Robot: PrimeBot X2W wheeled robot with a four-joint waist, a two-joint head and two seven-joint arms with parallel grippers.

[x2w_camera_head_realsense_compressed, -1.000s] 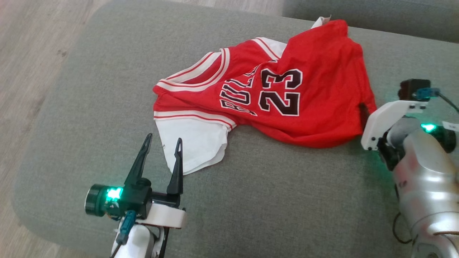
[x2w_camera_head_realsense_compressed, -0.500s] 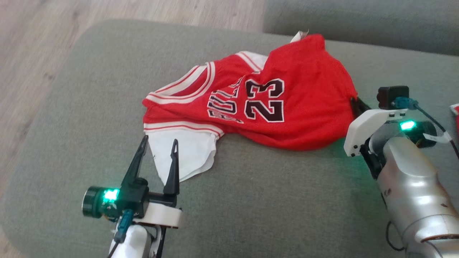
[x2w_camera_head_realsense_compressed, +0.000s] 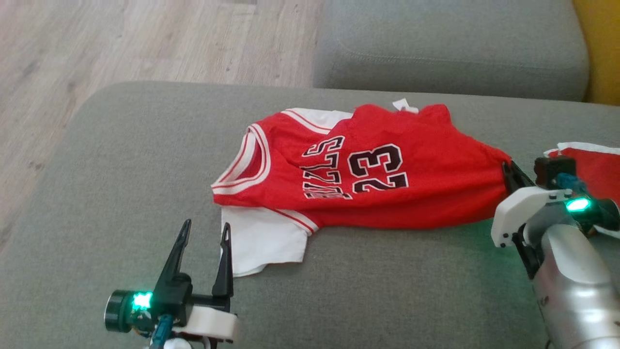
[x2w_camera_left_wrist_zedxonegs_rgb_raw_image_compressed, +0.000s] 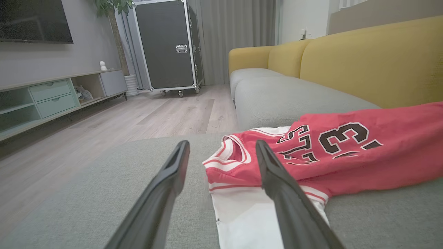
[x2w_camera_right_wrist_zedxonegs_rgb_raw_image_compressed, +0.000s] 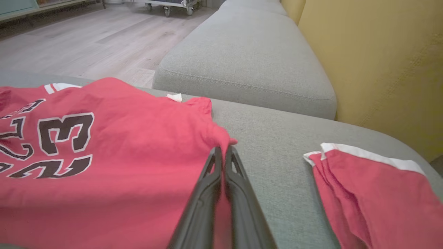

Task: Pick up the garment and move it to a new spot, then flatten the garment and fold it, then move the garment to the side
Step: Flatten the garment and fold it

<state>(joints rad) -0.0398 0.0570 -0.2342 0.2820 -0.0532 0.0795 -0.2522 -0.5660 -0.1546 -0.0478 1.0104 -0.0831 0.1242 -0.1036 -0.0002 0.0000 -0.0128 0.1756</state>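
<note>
The right gripper [x2w_camera_head_realsense_compressed: 507,168] has just closed: a second ago its fingers were spread at the jersey's [x2w_camera_head_realsense_compressed: 378,179] right edge, and now they are pressed together, pinching the red hem corner, as the right wrist view shows plainly. The camera has swung meanwhile, but the cloth itself also looks changed, its rumpled right end drawn out flatter and straighter toward that gripper. I judge the pick-up grip is made on one side, so the lift to a new spot can follow once the other side is held. The left gripper [x2w_camera_head_realsense_compressed: 206,225] hovers with fingers spread, empty, just beside the white sleeve [x2w_camera_head_realsense_compressed: 264,240]. The jersey lies mid-cushion [x2w_camera_head_realsense_compressed: 121,194] on the grey sofa, its long axis running across the head view: collar to the robot's left, hem to its right, print facing up. Another red garment [x2w_camera_head_realsense_compressed: 593,167] lies apart, further right.
</note>
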